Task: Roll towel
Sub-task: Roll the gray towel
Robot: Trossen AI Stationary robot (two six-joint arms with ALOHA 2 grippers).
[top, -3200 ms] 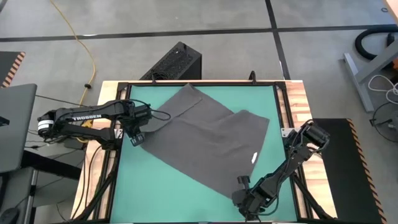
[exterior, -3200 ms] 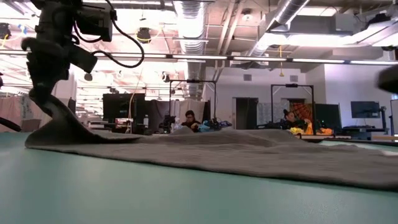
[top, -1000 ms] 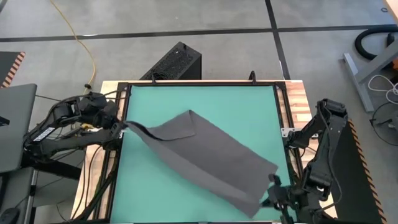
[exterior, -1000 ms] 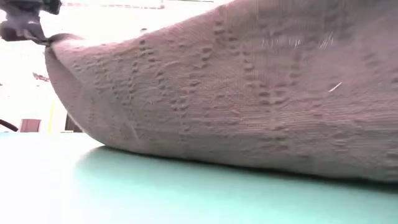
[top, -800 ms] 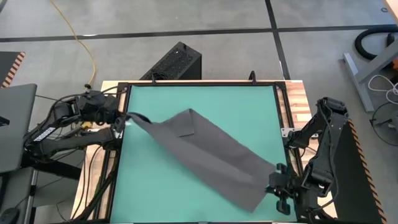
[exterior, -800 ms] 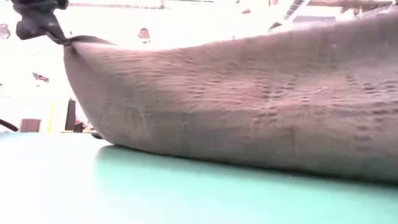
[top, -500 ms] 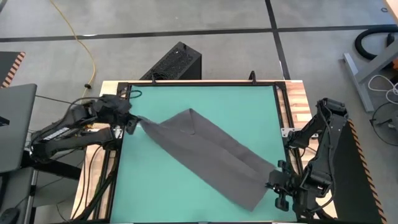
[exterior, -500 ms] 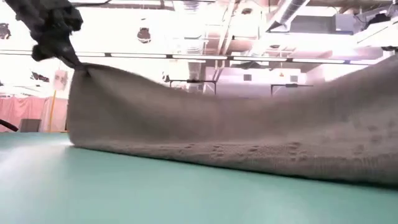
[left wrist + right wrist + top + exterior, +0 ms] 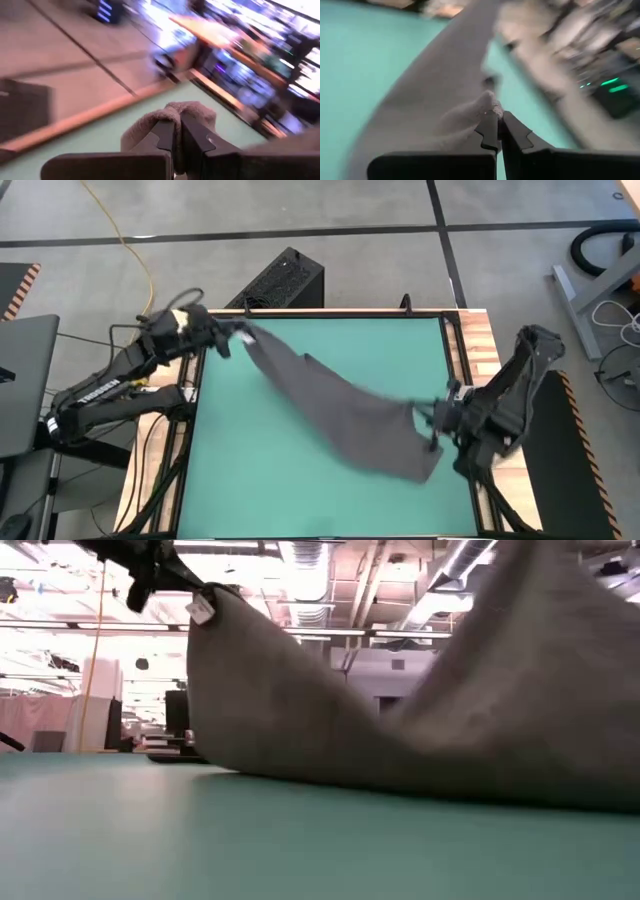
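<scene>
A plain dark grey towel [image 9: 345,412] with a small white tag [image 9: 200,608] is seen over a teal-green desk [image 9: 260,480] edged in light wood, black arms alongside.

The left arm reaches from the table's 9 o'clock side up toward 11 o'clock, its left gripper [image 9: 228,338] raised off the surface with both fingers pressed together on a pinch of the towel [image 9: 340,415]. The right arm bends in from the 3 o'clock edge, its right gripper [image 9: 430,423] pointing toward the centre, lifted, its 2 fingers likewise clamped tight on the cloth.
</scene>
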